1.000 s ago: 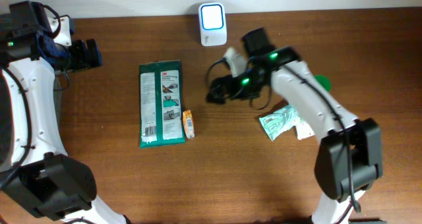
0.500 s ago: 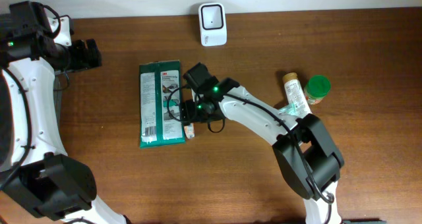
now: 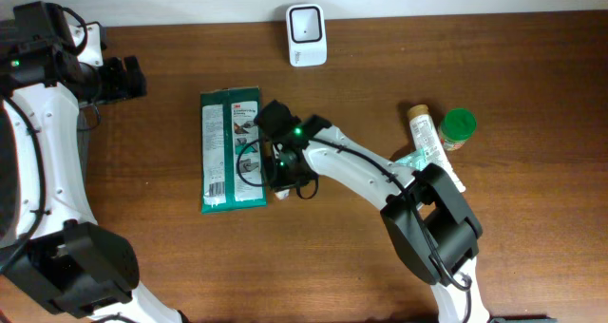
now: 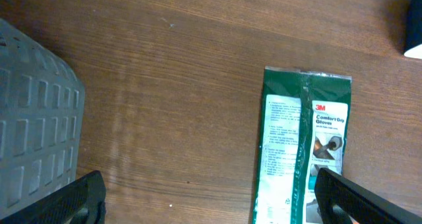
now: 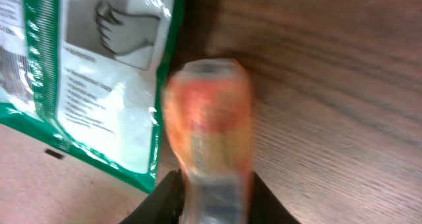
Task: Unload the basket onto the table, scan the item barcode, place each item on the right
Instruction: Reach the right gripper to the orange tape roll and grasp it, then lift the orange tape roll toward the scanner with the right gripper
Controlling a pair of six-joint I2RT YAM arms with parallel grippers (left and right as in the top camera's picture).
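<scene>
A small orange item (image 5: 210,112) lies on the wood table next to the right edge of a green-and-white glove pack (image 3: 231,147), which is also in the right wrist view (image 5: 92,72). My right gripper (image 5: 214,201) is shut on the orange item, with both fingers (image 5: 168,197) pressed against its near end. From overhead the right gripper (image 3: 275,179) covers most of that item. The white scanner (image 3: 306,33) stands at the back edge. My left gripper (image 3: 123,79) is open and empty at the far left. In its own view the left gripper (image 4: 211,197) looks toward the glove pack (image 4: 304,145).
A pale tube with a tan cap (image 3: 425,138) and a green-lidded jar (image 3: 458,126) sit at the right. A pale green packet (image 3: 408,161) lies partly under the right arm. A grey basket (image 4: 33,118) stands beside the left gripper.
My right arm swung from near the scanner down to the orange item beside the glove pack, and its jaws closed on it. The left arm has not moved.
</scene>
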